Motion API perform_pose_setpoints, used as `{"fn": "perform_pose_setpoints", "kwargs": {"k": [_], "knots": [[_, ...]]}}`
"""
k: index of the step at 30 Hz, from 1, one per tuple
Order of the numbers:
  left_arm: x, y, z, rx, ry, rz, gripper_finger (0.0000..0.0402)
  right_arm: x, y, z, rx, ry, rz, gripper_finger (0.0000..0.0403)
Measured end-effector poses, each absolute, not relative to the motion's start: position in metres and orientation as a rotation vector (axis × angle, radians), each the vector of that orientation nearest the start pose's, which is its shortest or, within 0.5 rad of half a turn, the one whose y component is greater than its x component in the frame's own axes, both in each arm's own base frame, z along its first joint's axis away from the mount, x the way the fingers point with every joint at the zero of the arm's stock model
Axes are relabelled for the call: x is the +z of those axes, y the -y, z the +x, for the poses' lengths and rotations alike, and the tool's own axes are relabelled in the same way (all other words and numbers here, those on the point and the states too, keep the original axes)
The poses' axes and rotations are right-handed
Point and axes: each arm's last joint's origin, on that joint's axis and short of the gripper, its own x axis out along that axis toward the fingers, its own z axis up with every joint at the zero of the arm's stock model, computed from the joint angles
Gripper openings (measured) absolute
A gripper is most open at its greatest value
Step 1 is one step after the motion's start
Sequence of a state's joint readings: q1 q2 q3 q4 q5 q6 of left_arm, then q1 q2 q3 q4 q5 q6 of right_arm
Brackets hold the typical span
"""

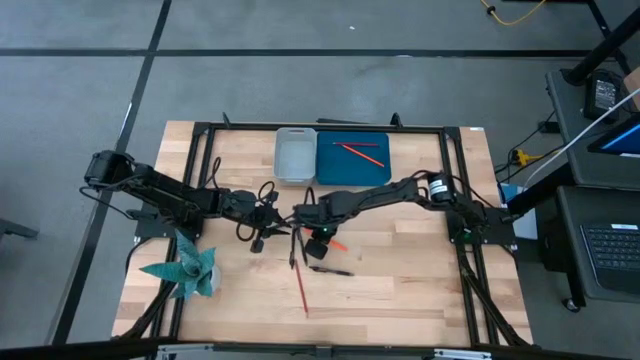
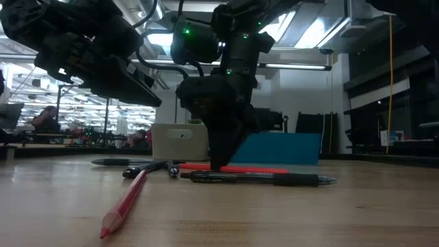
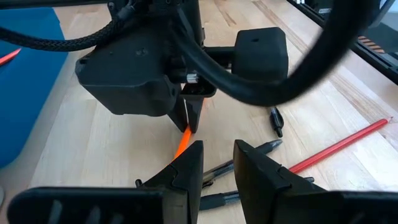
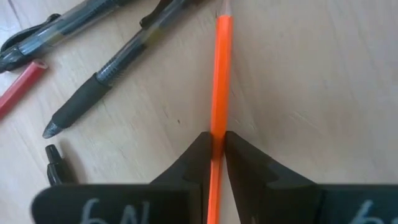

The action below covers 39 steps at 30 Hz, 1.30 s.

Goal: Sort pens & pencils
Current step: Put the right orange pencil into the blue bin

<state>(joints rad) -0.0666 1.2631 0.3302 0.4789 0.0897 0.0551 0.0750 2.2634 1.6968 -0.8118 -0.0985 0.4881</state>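
The orange pencil [image 4: 222, 74] lies flat on the wooden table [image 1: 420, 290], in the loose cluster of pens and pencils near the table's middle; the right gripper [image 4: 215, 152] has its two fingers pinched on the pencil's shaft, tips down at the wood, so the grasp looks made but the lift not yet begun; a clean lift would go straight up, keeping the pencil level so it does not pivot in the pinch or drag the black pens [image 4: 118, 59] lying just beside it, then carry toward the blue tray [image 1: 352, 158] at the table's far edge, where two red-orange pencils [image 1: 358, 150] already rest; the grey tray [image 1: 294, 155] touching it appears empty; the left gripper [image 3: 219, 163] hovers near the cluster, fingers parted and holding nothing; a long red pencil [image 1: 301, 290] lies with one end by the black pens, the other nearer the front edge.
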Motion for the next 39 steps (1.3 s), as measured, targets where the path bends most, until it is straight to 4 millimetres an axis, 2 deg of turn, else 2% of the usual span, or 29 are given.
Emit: {"fn": "perform_pose_setpoints", "kwargs": {"k": [10, 26, 39], "knots": [[0.152, 0.017, 0.220, -0.166, -0.450, 0.049, 0.0082, 0.150, -0.035, 0.444, -0.250, -1.454, 0.355, 0.0053], [0.152, 0.017, 0.220, -0.165, -0.451, 0.049, 0.0082, 0.151, -0.036, 0.444, -0.269, -1.456, 0.369, 0.0053], [0.152, 0.017, 0.220, -0.165, -0.450, 0.049, 0.0082, 0.152, -0.048, 0.443, -0.244, -1.452, 0.349, 0.0053]]}}
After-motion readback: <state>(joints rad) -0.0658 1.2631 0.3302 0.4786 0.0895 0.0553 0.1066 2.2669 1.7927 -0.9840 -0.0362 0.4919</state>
